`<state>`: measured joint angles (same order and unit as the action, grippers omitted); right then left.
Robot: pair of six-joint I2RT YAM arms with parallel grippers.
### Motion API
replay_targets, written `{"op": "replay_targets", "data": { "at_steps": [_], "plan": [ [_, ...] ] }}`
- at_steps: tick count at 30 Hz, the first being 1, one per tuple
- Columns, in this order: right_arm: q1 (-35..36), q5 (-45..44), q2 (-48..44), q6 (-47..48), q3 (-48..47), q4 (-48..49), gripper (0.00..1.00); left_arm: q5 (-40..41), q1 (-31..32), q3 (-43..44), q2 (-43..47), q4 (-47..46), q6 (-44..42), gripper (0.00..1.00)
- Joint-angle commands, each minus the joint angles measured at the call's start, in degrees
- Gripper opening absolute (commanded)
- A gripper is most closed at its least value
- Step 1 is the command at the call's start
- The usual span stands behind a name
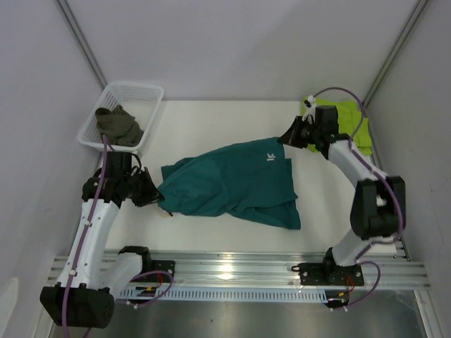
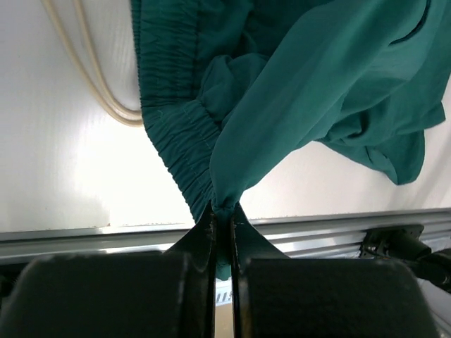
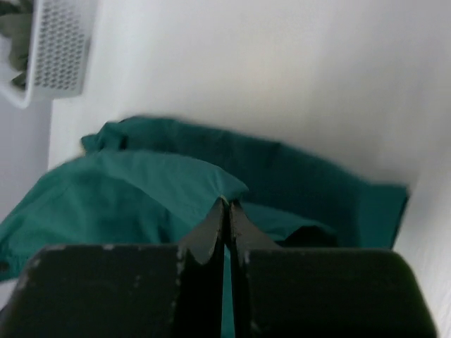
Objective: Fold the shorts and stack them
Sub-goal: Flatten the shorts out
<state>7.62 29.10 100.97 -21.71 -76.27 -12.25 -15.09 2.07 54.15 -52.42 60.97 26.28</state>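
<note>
White table carries teal shorts, long axis near-left to far-right, left gripper and right gripper each clamped on one end.

Teal shorts — thin cloth, matt, falling in soft folds. The waistband is puckered and ribbed by its gathering. Drawstring: cream cord, smooth, slight sheen. Olive shorts and lime-green shorts are matt cloth too; weave too small to tell. Basket: white plastic, perforated walls, faint gloss. Table: white, smooth, glare at the near edge. Rail — bare metal, bright reflections. Left gripper: black, matt, probably plastic. Right gripper: the same, edges scuffed pale.
</note>
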Motion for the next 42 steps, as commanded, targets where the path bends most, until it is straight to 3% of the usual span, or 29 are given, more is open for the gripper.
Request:
{"op": "replay_targets", "data": {
  "at_steps": [1, 2, 3, 7, 12, 17, 20, 21, 23, 27, 32, 33, 37, 42],
  "plan": [
    [3.45, -1.66, -16.73, -2.37, 14.88, 6.54, 0.00, 0.42, -2.76, 0.26, -2.06, -2.17, -1.59, 0.00],
    [4.59, -3.68, -20.42, -2.19, 21.01, 5.84, 0.00, -1.67, -4.51, -0.18, -2.68, -2.69, -1.67, 0.01],
    [6.86, -7.53, -27.16, -2.28, 23.34, 3.92, 0.00, -2.65, -6.61, -0.27, -3.21, -4.00, -1.76, 0.00],
    [12.67, -14.68, -37.66, -4.30, 29.42, -4.23, 0.00, -3.81, -9.01, 2.44, -7.77, -5.77, -2.81, 0.01],
    [18.65, -18.28, -42.43, -6.41, 31.88, -12.34, 0.00, -1.35, -9.97, 7.45, -11.38, -5.77, -4.39, 0.01],
    [29.62, -24.78, -43.05, -7.10, 33.20, -17.71, 0.01, -0.73, -10.50, 8.16, -14.37, -5.69, -5.71, 0.01],
    [30.97, -26.29, -42.96, -9.13, 34.69, -19.74, 0.10, -0.73, -10.85, 8.08, -14.99, -5.86, -6.15, 0.01],
    [30.97, -26.90, -43.40, -10.09, 34.87, -20.26, 0.24, -0.73, -10.77, 8.16, -14.99, -5.86, -6.16, 0.01],
    [30.53, -28.22, -44.71, -10.37, 34.26, -20.62, 0.32, -0.73, -10.77, 7.81, -14.90, -5.78, -6.50, 0.01],
    [29.56, -28.75, -44.20, -10.54, 30.58, -24.12, 0.59, -0.82, -10.77, 6.50, -13.85, -6.12, -6.95, 0.01],
    [31.13, -26.73, -42.87, -12.30, 24.08, -28.00, 0.72, -2.22, -10.85, 3.87, -11.65, -7.18, -7.12, 0.01],
    [33.49, -27.51, -42.52, -11.52, 23.28, -28.18, 0.78, -2.31, -10.77, 3.51, -11.30, -7.35, -7.30, 0.01],
    [37.55, -32.43, -37.62, -3.62, 20.82, -29.58, 0.81, -2.31, -10.77, 3.33, -11.38, -7.18, -8.53, 0.01],
    [39.05, -31.22, -35.41, 8.34, 19.32, -26.07, 0.81, -1.70, -10.77, 4.38, -11.65, -6.48, -9.67, 0.01]
  ]
}}
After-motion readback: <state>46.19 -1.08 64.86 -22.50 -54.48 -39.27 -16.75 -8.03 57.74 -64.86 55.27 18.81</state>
